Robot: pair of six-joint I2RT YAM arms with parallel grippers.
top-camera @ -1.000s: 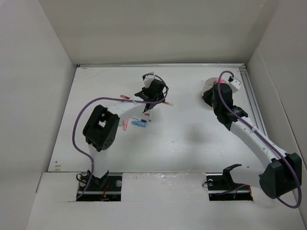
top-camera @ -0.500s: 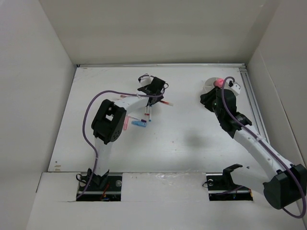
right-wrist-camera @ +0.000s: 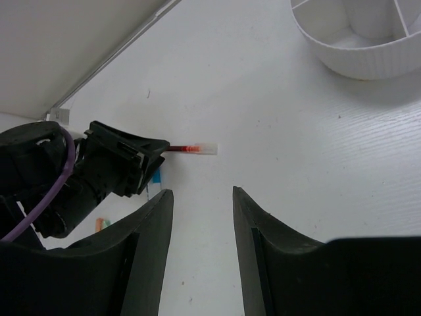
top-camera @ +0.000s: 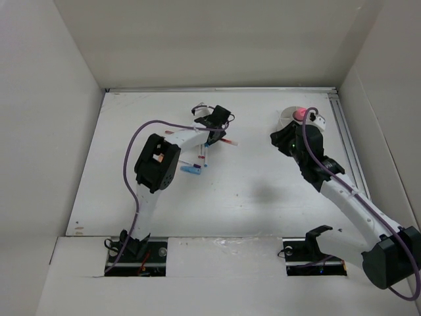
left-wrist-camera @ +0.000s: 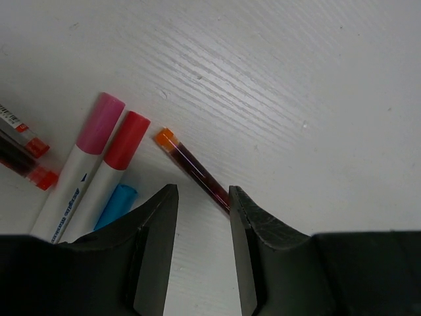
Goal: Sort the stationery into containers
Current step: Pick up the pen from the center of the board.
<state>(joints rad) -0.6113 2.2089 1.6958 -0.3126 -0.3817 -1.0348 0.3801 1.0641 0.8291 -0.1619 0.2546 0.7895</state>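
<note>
Shows the left gripper (left-wrist-camera: 202, 194) low over the white, faintly grained table (left-wrist-camera: 296, 79), black jaws narrowly parted and not clamped, straddling the near end of a thin dark-red pen (left-wrist-camera: 194, 170) with an orange cap. Sets beside that pen two white markers, pink-capped (left-wrist-camera: 99, 126) and red-capped (left-wrist-camera: 126, 139), lying parallel and touching, plus a short blue piece (left-wrist-camera: 115, 204) partly hidden by one finger and two more red pens (left-wrist-camera: 34, 146) at the frame edge. Shows the right gripper (right-wrist-camera: 202, 194) narrowly parted, holding nothing, near the round, ribbed white tub (right-wrist-camera: 355, 62) with inner dividers.
</note>
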